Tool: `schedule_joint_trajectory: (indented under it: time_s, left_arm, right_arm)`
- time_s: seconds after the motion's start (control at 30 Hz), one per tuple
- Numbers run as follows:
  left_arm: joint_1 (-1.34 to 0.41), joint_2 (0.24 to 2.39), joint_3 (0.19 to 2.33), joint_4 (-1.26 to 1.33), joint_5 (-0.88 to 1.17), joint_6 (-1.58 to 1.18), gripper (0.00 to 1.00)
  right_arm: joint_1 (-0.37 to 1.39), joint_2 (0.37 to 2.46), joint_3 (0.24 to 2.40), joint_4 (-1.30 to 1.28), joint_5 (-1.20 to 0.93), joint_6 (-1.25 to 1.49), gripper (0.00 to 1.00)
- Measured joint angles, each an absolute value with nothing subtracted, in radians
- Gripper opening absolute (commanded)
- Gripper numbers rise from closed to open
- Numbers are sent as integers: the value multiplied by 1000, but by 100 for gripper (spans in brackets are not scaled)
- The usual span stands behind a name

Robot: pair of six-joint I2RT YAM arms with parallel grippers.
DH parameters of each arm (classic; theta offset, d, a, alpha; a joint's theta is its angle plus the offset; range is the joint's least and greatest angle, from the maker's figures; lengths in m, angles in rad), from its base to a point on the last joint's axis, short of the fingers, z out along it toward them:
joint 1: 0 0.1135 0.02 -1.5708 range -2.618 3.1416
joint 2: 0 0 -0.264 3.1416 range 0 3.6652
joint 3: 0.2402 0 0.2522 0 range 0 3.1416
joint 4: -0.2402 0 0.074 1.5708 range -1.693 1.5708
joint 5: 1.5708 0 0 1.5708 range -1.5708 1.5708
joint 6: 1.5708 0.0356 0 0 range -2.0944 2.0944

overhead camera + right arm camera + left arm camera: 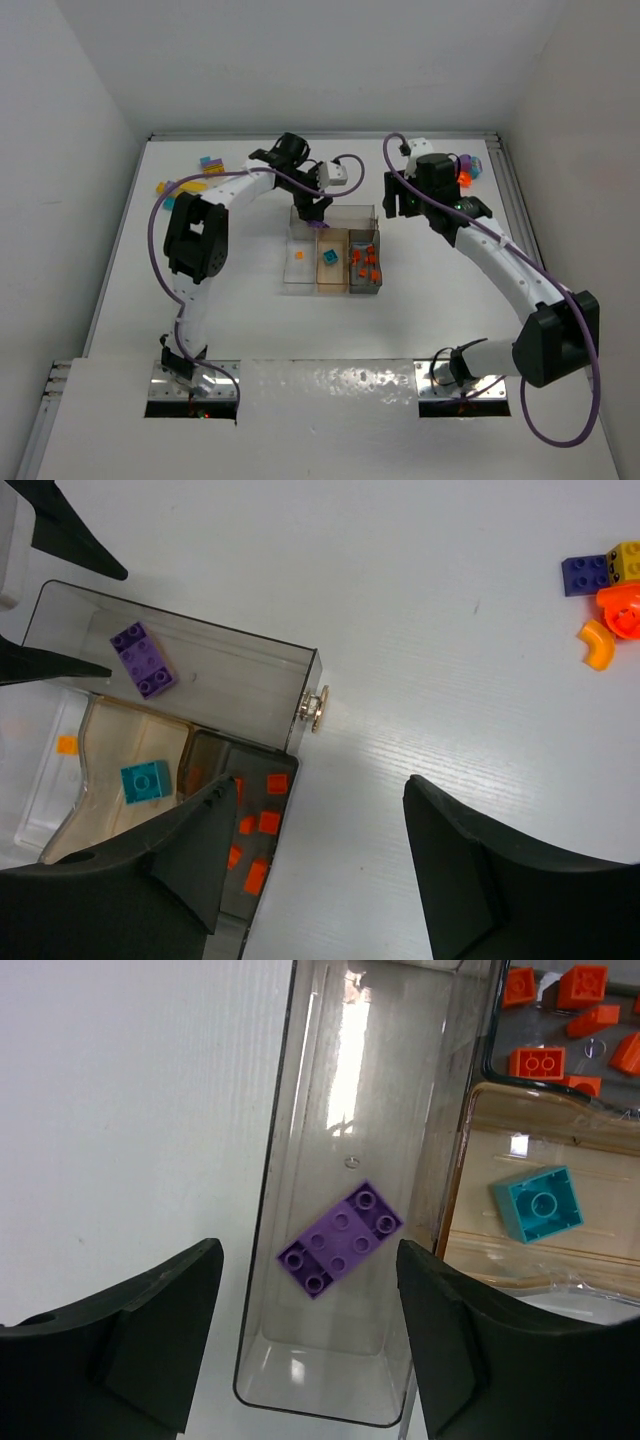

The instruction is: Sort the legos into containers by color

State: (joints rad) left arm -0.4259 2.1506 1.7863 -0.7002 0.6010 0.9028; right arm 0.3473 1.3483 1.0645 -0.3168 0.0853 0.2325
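Bricks [588, 575] scattered well beyond tray [285, 680].

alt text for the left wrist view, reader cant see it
A purple lego lies flat in the wide clear compartment, framed by the open fingers of the left gripper above it. To its right a teal lego sits in the tan compartment; orange-red legos lie in the grey compartment.

One brick [341, 1238] in wide compartment [330, 1090]. Three narrow compartments [330, 280] adjoin in front, bricks in each. Loose bricks [208, 164] behind, both sides.
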Motion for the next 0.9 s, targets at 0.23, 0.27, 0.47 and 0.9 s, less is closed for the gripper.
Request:
schedule_joint_trajectory:
  time_s: [0.23, 0.27, 0.47, 0.9]
  left_arm:
    - [-426, 2153, 1902, -724, 593, 788, 60]
    - [-426, 2156, 1943, -730, 582, 746, 59]
    - [-398, 2135, 2119, -659, 431, 476, 67]
    - [-63, 1933, 1938, -646, 64, 200, 66]
  right_arm:
    - [344, 1376, 1102, -368, 140, 263, 0]
    - [340, 1390, 1119, -379, 152, 289, 0]
    - [200, 1535, 1272, -440, 146, 419, 45]
    - [-57, 2102, 1637, -529, 170, 418, 48]
